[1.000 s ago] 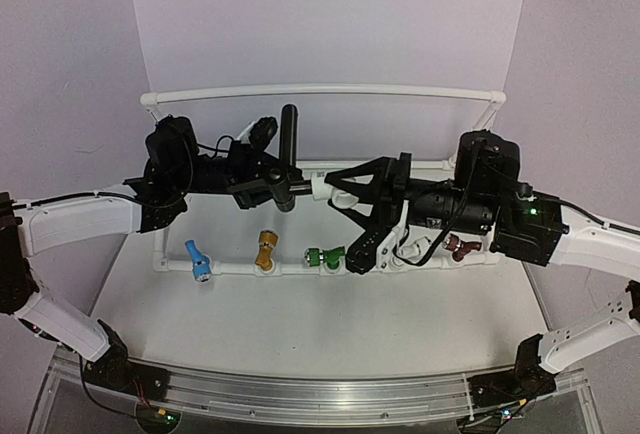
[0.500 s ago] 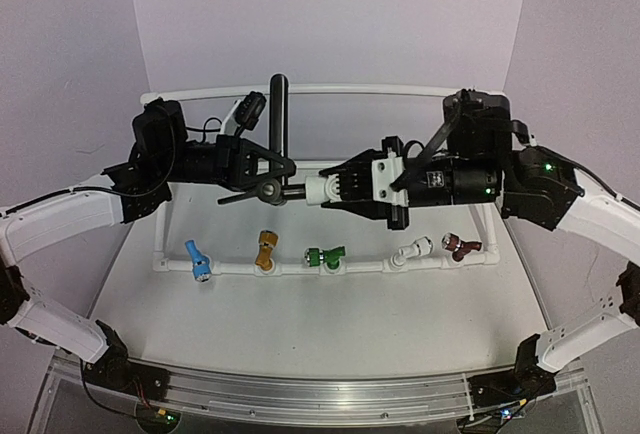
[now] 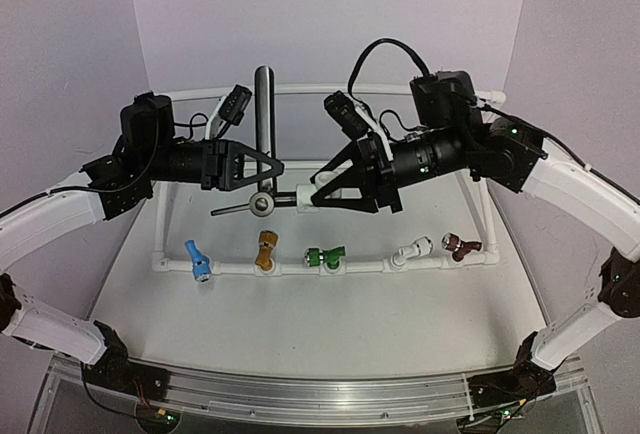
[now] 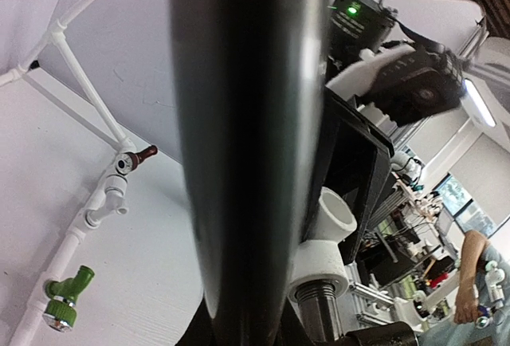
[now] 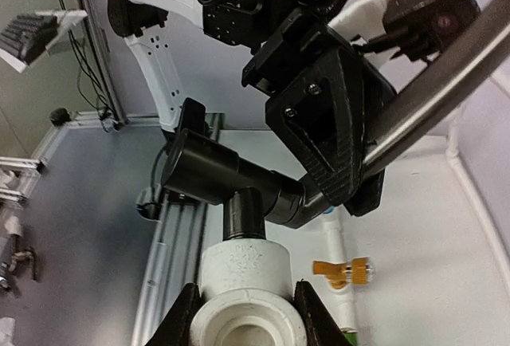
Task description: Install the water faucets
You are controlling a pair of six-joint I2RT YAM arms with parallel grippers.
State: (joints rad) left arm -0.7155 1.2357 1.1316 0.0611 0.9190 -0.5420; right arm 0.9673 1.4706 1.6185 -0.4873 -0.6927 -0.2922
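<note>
One faucet (image 3: pixel 264 114): left tool (image 3: pixel 272 166) is clamping its long tube steady so right tool (image 3: pixel 318 195), at three o'clock, pinching the fitting (image 5: pixel 243 278), can likely thread it.

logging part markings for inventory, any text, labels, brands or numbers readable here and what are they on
No word, brand, number or sign can be read in any view.
white pipe fitting: faint marks on its side in the right wrist view, too blurred to read.
dark faucet: no marking visible on its body or lever.
small faucets on the pipe rail: too small to show any text.
</note>
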